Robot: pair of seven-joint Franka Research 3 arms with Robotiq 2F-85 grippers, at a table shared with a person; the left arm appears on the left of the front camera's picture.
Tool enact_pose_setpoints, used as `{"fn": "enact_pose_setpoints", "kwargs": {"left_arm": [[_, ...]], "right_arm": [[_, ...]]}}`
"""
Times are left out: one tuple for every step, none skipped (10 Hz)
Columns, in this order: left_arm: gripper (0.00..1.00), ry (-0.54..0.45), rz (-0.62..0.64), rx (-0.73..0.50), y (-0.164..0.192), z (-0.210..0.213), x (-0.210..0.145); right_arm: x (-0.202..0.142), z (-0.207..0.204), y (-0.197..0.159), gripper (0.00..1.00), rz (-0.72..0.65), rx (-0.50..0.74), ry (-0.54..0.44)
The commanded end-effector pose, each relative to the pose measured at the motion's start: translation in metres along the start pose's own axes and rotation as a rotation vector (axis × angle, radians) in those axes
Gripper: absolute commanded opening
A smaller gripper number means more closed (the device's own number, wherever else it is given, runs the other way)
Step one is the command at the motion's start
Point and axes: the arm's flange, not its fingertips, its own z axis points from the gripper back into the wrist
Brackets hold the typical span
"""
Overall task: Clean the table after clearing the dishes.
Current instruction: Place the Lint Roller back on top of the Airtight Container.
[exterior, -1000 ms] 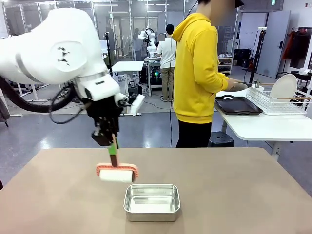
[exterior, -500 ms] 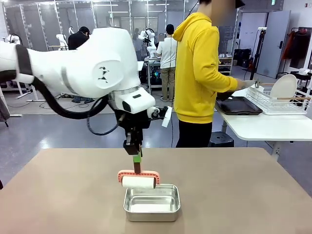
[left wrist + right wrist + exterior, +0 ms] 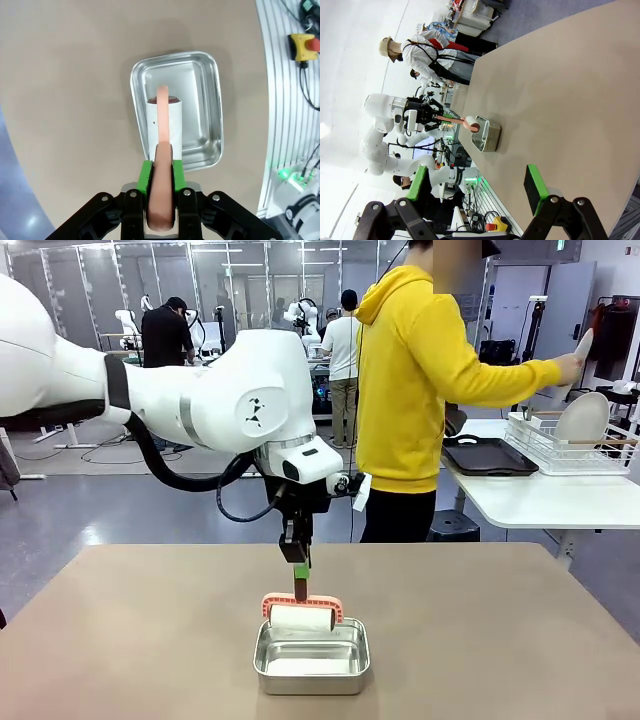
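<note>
Overhead, the left gripper (image 3: 296,558) hangs above the steel pan (image 3: 312,656), its green pads (image 3: 144,177) clamped on the pink handle of a lint roller (image 3: 301,616) whose white roll dangles just inside the pan's rim. That pan sits near the robot's edge of the tan table (image 3: 500,620), whose top around it lies bare. Beyond the pan, across the table's far edge, a person in a yellow hoodie (image 3: 415,380) turns to a white side table (image 3: 540,498) and lifts a white plate (image 3: 582,345) over a wire rack (image 3: 570,445), where another plate stands on edge beside a dark tray (image 3: 490,456). Well off to the pan's other side, the right gripper (image 3: 477,190) floats above the tabletop, jaws spread wide and holding nothing. The roller looks light and stiff, its paper roll likely tacky and free to spin, so the slim handle seems the only sound place to grip; the thin-walled pan would probably skid if nudged.
</note>
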Motion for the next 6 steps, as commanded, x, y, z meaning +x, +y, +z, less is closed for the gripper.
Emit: {"fn": "enact_pose_setpoints", "kwargs": {"left_arm": [[0.21,0.012,0.018,-0.002,0.007,-0.007,0.009],[0.21,0.001,0.022,-0.015,0.01,-0.013,0.009],[0.21,-0.009,0.025,-0.025,0.013,-0.019,0.009],[0.21,-0.014,0.024,-0.017,0.017,-0.025,0.009],[0.21,-0.023,0.027,-0.031,0.02,-0.031,0.008],[0.21,-0.022,0.027,-0.051,0.025,-0.04,0.005]], "right_arm": [[-0.004,-0.004,0.005,0.95,-0.006,0.002,-0.009],[-0.004,-0.004,0.005,0.95,-0.006,0.002,-0.009],[-0.004,-0.004,0.005,0.95,-0.006,0.002,-0.009],[-0.004,-0.004,0.005,0.95,-0.006,0.002,-0.009],[-0.004,-0.004,0.005,0.95,-0.006,0.002,-0.009],[-0.004,-0.004,0.005,0.95,-0.006,0.002,-0.009]]}}
